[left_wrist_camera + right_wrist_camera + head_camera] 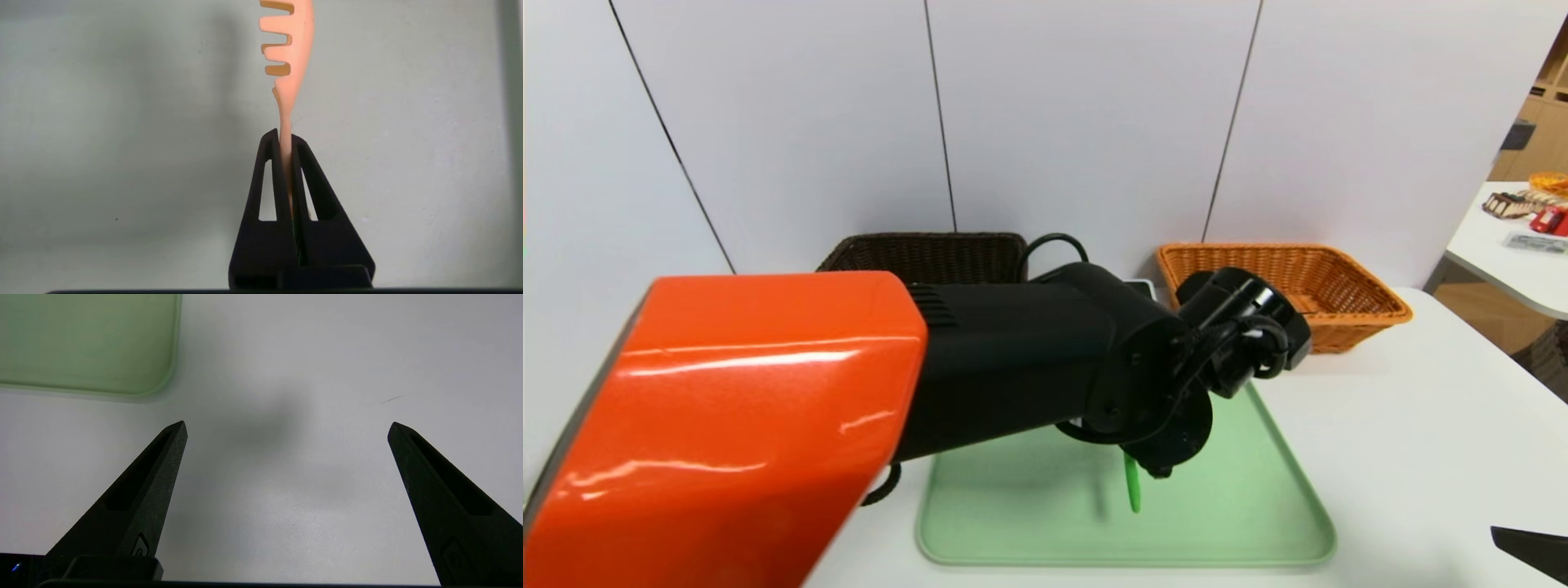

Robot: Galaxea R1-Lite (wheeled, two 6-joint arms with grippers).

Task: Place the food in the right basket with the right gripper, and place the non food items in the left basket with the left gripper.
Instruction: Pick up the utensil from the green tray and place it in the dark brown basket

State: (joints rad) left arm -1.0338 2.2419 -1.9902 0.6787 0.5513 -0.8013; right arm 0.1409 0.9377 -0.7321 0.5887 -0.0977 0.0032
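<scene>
My left gripper (284, 138) is shut on the thin neck of the pasta spoon (288, 49), whose toothed pale-orange head sticks out beyond the fingertips above the green tray (122, 143). In the head view the spoon's green handle (1132, 488) hangs below my left wrist, over the tray (1241, 523). The dark brown left basket (931, 251) and the orange right basket (1327, 282) stand at the back by the wall. My right gripper (286, 424) is open over bare white table, and only its tip (1531, 551) shows at the front right. The carton and the marker are out of view.
My orange-shelled left arm (727, 425) fills the left front of the head view and hides the left of the tray. White table (1421, 425) lies right of the tray. A corner of the tray (81, 343) shows near the right gripper. A second table (1515, 253) with small items stands far right.
</scene>
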